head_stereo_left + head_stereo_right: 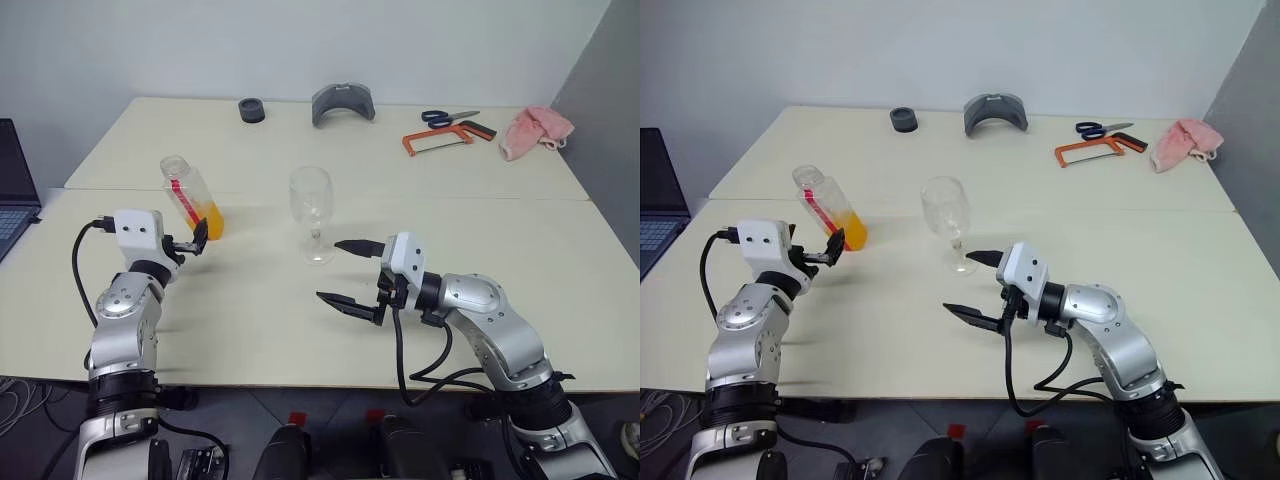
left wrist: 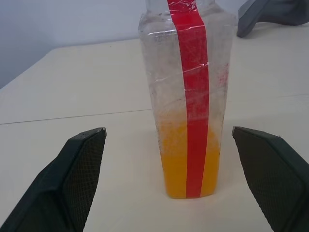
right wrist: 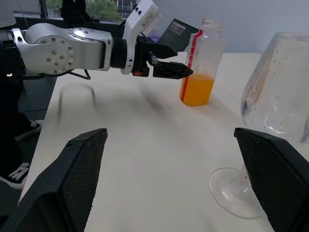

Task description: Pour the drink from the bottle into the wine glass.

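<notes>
On the near half of the pale counter point(image 1: 300, 330), toward its left side: the bottle point(image 1: 192, 197), clear plastic, squarish, a red strip down one face, no cap seen on its open neck. It stands on the counter. The drink point(image 1: 211, 221), orange-yellow, fills roughly the lower third.

Left claw point(image 1: 194, 241): fingers spread wide, level, just short of the bottle; in the left wrist view the bottle point(image 2: 187, 96) stands between the two finger pads point(image 2: 82, 159) with a gap on each side, not gripped.

Centre of the counter: the wine glass point(image 1: 312, 214), clear, stemmed, upright on its round foot, empty. It stands well apart from the bottle, to its right.

Right claw point(image 1: 345, 272): fingers spread wide, holding nothing, pointing leftward, just in front of the glass foot and not touching it.

Far half of the counter, left to right: a black round object point(image 1: 251, 110); a grey curved piece point(image 1: 343, 102); blue-handled scissors point(image 1: 447, 118); an orange-framed hacksaw point(image 1: 448, 137); a pink cloth point(image 1: 535, 132).

Left edge: part of a laptop point(image 1: 14, 195).
</notes>
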Controlling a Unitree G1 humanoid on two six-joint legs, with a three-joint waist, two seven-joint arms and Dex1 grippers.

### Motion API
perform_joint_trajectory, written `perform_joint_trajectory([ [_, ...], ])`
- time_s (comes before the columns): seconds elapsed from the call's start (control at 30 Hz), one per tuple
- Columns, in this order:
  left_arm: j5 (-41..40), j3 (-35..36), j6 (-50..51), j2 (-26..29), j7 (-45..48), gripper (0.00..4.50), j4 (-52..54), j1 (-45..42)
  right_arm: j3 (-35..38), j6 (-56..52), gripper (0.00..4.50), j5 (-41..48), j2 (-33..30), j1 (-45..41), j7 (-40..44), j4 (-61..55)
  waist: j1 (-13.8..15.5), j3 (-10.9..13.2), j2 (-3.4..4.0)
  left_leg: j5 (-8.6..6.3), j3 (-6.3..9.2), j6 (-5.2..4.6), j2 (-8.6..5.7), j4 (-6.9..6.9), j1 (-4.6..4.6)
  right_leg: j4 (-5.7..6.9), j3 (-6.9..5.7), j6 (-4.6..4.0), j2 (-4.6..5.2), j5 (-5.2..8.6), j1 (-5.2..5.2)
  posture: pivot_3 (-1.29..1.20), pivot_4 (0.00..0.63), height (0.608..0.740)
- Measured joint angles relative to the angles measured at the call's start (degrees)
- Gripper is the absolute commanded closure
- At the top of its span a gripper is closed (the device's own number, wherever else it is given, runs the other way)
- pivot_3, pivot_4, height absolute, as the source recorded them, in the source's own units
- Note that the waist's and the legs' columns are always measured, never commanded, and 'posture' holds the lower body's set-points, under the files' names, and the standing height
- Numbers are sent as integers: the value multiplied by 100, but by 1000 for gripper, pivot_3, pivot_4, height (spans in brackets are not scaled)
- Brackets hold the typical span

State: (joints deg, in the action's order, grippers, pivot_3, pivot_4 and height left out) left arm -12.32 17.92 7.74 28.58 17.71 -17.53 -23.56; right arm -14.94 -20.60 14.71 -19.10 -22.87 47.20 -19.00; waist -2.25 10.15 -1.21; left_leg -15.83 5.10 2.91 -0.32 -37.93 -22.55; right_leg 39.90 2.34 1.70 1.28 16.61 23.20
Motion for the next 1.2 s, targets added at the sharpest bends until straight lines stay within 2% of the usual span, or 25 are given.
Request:
perform_joint_trajectory([
  [0.37,61,-77,-403,151,300,0,-1225,-1001,-92,9,15,-10,38,-65,-43,3,3,-1,-1,0,0,1,-4,-1,-2,1,-1,0,-1,0,2,0,150,740],
  [0.47,60,-102,-487,160,432,586,-1467,-1151,-97,13,0,-12,41,-79,-77,4,3,-1,-1,0,0,1,-4,-1,-2,1,-2,0,0,0,2,0,150,740],
  [0.67,67,-181,-582,160,594,2402,-1747,-1232,-100,67,0,-63,42,-86,-149,4,3,-1,-2,0,2,1,-4,-2,-3,1,-2,0,-1,0,2,0,150,740],
  [0.73,90,-212,-584,160,613,2747,-1777,-1277,-99,129,0,-95,56,-104,-213,4,3,-1,-2,0,2,1,-4,-2,-3,1,-2,0,-1,0,2,0,150,740],
  [0.93,107,-392,-529,142,722,2814,-1434,-1181,-88,182,0,-124,40,-147,-255,-7,10,0,-2,1,6,2,-1,-3,-8,1,-3,0,1,0,4,0,150,740],
  [1.1,319,-965,-437,159,1096,2819,-410,-1087,307,-59,0,160,-13,-186,-403,-244,41,0,-3,8,19,15,-1,-9,-21,0,-9,0,3,0,7,0,150,740],
  [1.2,620,-1288,-554,295,1232,2819,-196,-1235,557,-227,0,303,-45,-292,-532,-276,37,0,-3,2,15,3,-8,-7,-19,-1,-8,0,-1,0,7,0,150,740],
])
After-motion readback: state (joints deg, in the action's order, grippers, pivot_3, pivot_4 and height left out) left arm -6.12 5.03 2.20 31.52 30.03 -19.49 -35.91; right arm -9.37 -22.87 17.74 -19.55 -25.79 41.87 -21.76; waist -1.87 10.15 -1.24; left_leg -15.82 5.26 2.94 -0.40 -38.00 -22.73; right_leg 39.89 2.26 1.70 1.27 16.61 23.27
